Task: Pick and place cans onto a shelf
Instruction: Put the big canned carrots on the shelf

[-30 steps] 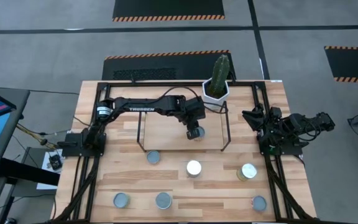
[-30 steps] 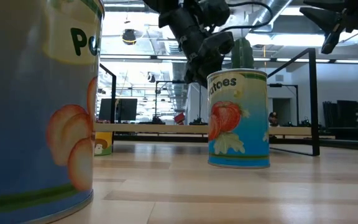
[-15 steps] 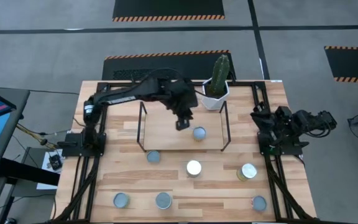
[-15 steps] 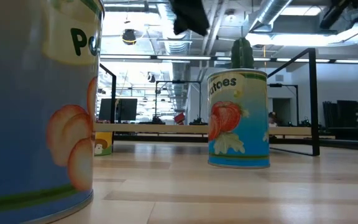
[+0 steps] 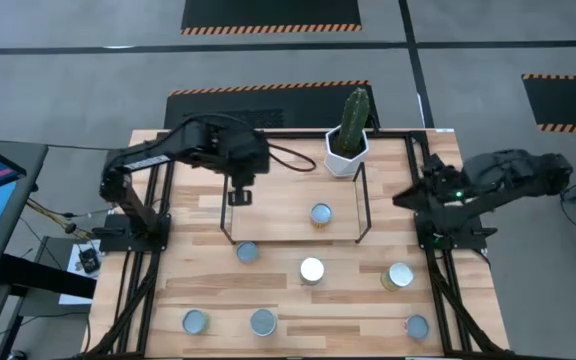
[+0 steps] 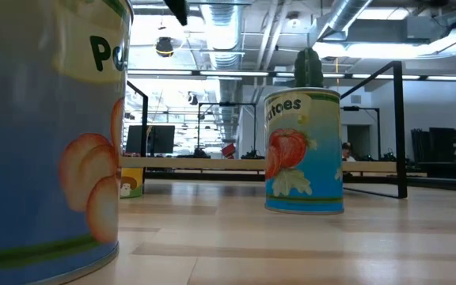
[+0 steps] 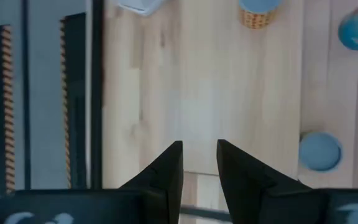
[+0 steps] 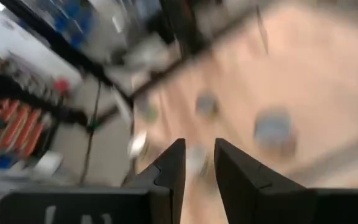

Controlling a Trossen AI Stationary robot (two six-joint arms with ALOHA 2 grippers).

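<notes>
The shelf [image 5: 293, 232], black rods with a light wood board, stands at the table's far middle. One can [image 5: 320, 214] with a tan label stands on the board, and it also shows in the left wrist view [image 7: 258, 9]. Several cans stand on the table nearer the front, among them a white-topped can [image 5: 312, 269] and a tomato can [image 6: 303, 150]. My left gripper [image 5: 239, 197] hovers partly open and empty above the shelf's left end, its fingers pointing down [image 7: 199, 155]. My right gripper [image 5: 404, 198] is partly open and empty near the table's right rail.
A white hexagonal cactus pot [image 5: 348, 152] stands just behind the shelf's right end. Black frame rails [image 5: 430, 260] run along the table's left and right sides. In the low view a large can [image 6: 46, 134] stands very close at the left.
My left gripper has let go of the tan-labelled can, which stays upright on the shelf board. It has risen and swung toward the table's left, over the shelf's left end. My right arm has unfolded from its tucked pose at the right rail.
</notes>
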